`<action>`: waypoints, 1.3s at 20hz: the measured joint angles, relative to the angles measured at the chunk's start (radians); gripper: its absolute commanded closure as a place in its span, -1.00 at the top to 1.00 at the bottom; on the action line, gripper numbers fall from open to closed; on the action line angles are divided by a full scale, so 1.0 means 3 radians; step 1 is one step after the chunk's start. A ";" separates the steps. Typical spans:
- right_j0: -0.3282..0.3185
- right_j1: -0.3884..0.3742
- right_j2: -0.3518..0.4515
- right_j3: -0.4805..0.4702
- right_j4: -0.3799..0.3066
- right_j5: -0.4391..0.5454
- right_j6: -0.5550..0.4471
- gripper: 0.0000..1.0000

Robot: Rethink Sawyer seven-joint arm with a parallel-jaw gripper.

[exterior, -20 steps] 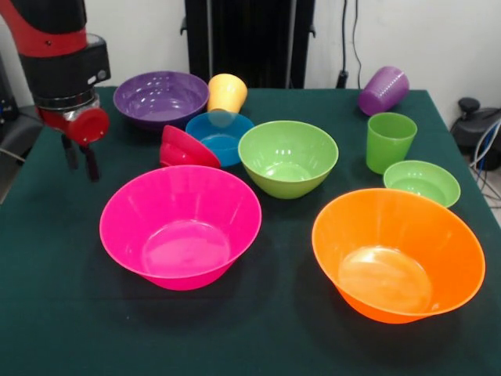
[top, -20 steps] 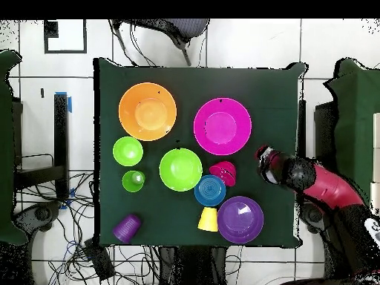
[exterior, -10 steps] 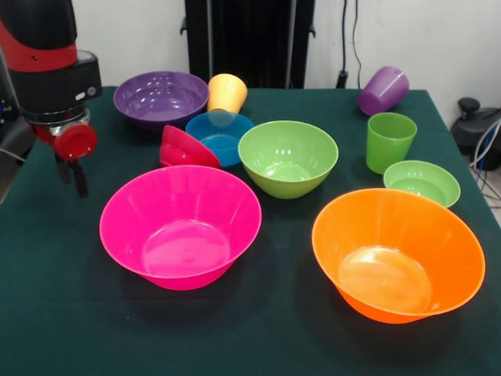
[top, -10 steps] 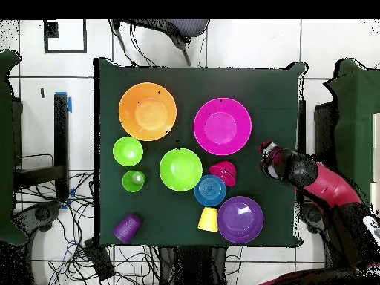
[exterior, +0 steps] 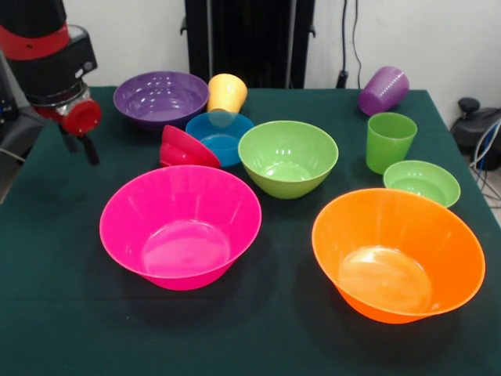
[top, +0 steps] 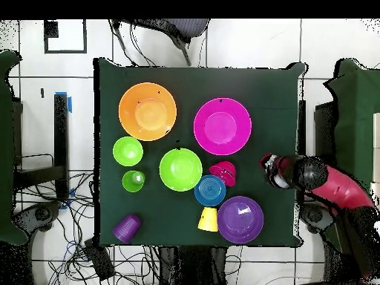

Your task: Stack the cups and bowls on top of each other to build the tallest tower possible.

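My gripper (exterior: 81, 147) (top: 266, 164) hangs open and empty over the table's left edge in the front view, left of the tilted red bowl (exterior: 186, 149). The red bowl leans on the blue bowl (exterior: 220, 135). The yellow cup (exterior: 226, 92) and the purple bowl (exterior: 160, 96) sit behind them. A medium green bowl (exterior: 288, 155) stands mid-table, with the pink bowl (exterior: 180, 223) and the orange bowl (exterior: 398, 251) in front. At the right are the upright green cup (exterior: 389, 141), the light green bowl (exterior: 422, 182) and the purple cup (exterior: 383, 89), which lies on its side. No tower is in view.
The dark green table (exterior: 47, 313) (top: 282, 89) ends close beside the gripper. A black stand (exterior: 249, 39) rises behind the table. Cables (top: 82, 245) lie on the tiled floor. A chair (top: 159, 30) stands at the far side in the overhead view.
The gripper first moved a little toward the table's left edge in the front view. It now sits further back. No bowl or cup has moved.
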 measured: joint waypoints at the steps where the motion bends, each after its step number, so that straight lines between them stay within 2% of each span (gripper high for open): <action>1: -0.0058 -0.0066 0.0051 0.0000 -0.0140 0.0184 -0.0194 1.00; 4: -0.0134 -0.0148 0.0133 0.0000 -0.0308 0.0356 -0.0482 1.00; 5: -0.0200 -0.0208 0.0208 0.0000 -0.0422 0.0450 -0.0747 1.00; 6: -0.0230 -0.0231 0.0242 0.0001 -0.0468 0.0482 -0.0870 1.00; 17: -0.0506 -0.0413 0.0653 0.0001 -0.0826 0.0560 -0.2333 1.00; 21: -0.0590 -0.0453 0.0772 0.0010 -0.0834 0.0560 -0.2547 1.00; 26: -0.0701 -0.0515 0.0883 0.0074 -0.0836 0.0560 -0.2655 1.00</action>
